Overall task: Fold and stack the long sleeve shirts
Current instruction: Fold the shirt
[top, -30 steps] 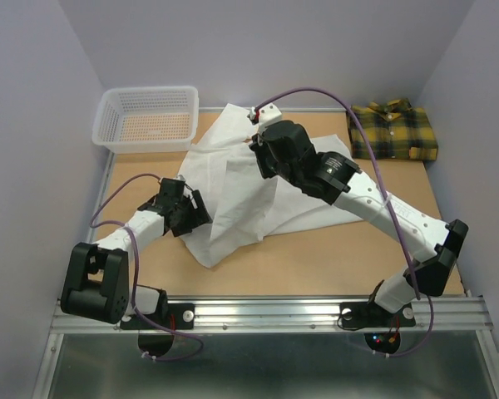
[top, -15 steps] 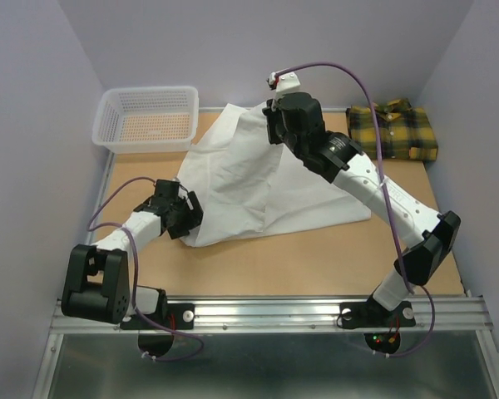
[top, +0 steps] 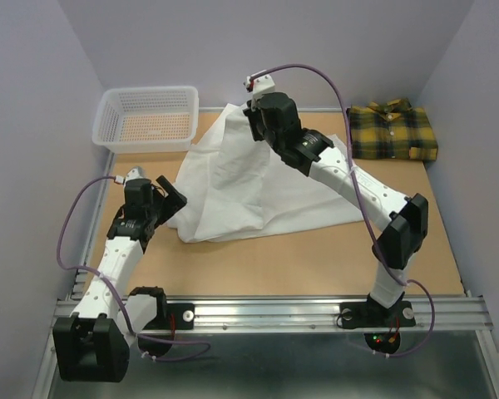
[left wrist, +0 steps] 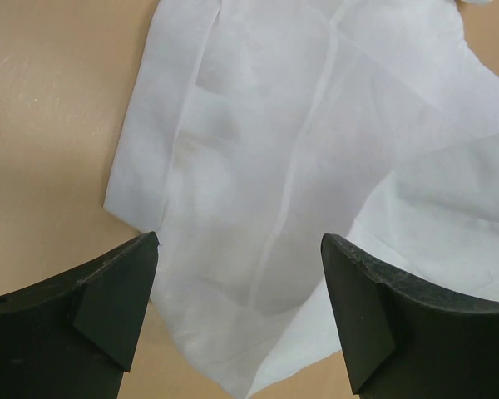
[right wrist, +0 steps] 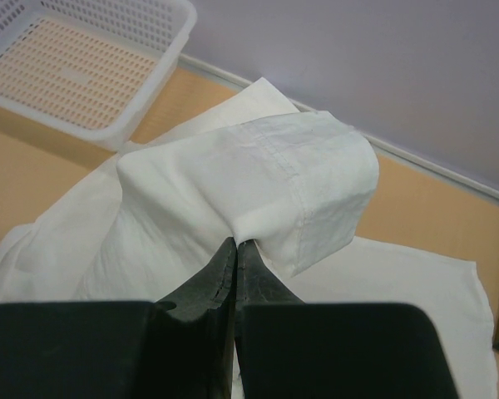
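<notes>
The white shirt (top: 258,187) lies spread over the middle of the table, its back part pulled up. My right gripper (top: 251,123) is shut on a hemmed fold of the shirt (right wrist: 299,174), and the fingertips (right wrist: 235,245) pinch the top of the lifted cloth. My left gripper (top: 171,198) hangs open above the shirt's near-left edge (left wrist: 233,249). Nothing is between its fingers (left wrist: 116,291), which stand wide apart over the cloth. The yellow-and-dark-green plaid shirt (top: 392,130) lies folded at the back right corner.
A white mesh basket (top: 145,119) stands at the back left corner, close to the lifted cloth (right wrist: 75,66). Bare tabletop (top: 316,258) shows in front of the white shirt and left of it (left wrist: 50,125). Walls close in on three sides.
My right gripper carried the pinched cloth toward the back, unfolding the shirt. The left arm drew back to the left off the shirt's edge, its jaws a little wider.
</notes>
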Action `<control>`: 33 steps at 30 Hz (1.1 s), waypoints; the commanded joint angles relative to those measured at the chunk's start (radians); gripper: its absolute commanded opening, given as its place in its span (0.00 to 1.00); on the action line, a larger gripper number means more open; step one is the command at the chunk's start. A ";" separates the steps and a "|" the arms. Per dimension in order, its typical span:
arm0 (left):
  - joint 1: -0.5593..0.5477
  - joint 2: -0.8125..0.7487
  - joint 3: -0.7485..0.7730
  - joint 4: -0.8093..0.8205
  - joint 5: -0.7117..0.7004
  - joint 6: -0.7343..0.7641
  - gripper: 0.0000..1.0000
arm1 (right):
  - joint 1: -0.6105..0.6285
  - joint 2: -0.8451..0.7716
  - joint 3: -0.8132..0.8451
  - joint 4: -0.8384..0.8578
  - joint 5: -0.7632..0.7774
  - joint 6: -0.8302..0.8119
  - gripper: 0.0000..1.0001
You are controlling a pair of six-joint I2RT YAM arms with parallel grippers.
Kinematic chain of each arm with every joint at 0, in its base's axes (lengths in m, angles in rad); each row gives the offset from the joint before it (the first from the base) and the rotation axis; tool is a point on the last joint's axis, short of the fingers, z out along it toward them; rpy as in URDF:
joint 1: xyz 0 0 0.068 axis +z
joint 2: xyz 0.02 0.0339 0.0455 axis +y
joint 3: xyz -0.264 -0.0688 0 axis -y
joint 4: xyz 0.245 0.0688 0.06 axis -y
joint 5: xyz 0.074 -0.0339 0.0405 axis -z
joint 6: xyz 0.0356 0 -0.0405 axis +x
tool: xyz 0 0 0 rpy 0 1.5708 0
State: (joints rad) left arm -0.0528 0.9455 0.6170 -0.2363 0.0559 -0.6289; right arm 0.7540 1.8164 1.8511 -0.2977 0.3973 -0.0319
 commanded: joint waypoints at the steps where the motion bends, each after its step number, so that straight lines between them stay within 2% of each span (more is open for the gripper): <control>1: 0.001 -0.031 0.021 -0.014 0.021 0.024 0.91 | -0.019 0.035 0.088 0.123 0.024 -0.037 0.01; 3: 0.001 -0.033 0.012 -0.015 0.059 0.046 0.91 | -0.031 0.052 0.106 0.140 0.034 -0.042 0.01; 6: 0.001 -0.047 -0.029 0.002 0.197 0.054 0.91 | -0.045 0.084 0.128 0.176 0.041 -0.042 0.01; 10: 0.001 -0.082 -0.056 0.006 0.263 0.044 0.91 | -0.058 0.130 0.163 0.212 0.043 -0.057 0.02; 17: -0.001 -0.083 -0.060 0.003 0.312 0.043 0.89 | -0.061 0.210 0.200 0.269 0.017 -0.095 0.04; 24: -0.002 -0.033 -0.027 0.023 0.351 0.031 0.86 | -0.059 0.215 0.160 0.282 -0.083 -0.069 0.07; 33: -0.097 0.160 0.069 0.137 0.337 -0.018 0.81 | -0.061 0.137 0.040 0.284 -0.173 -0.057 0.09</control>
State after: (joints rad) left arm -0.1028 1.0500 0.6212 -0.1898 0.3901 -0.6254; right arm 0.6933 2.0350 1.9274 -0.0757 0.2687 -0.1040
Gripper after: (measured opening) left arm 0.814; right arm 0.088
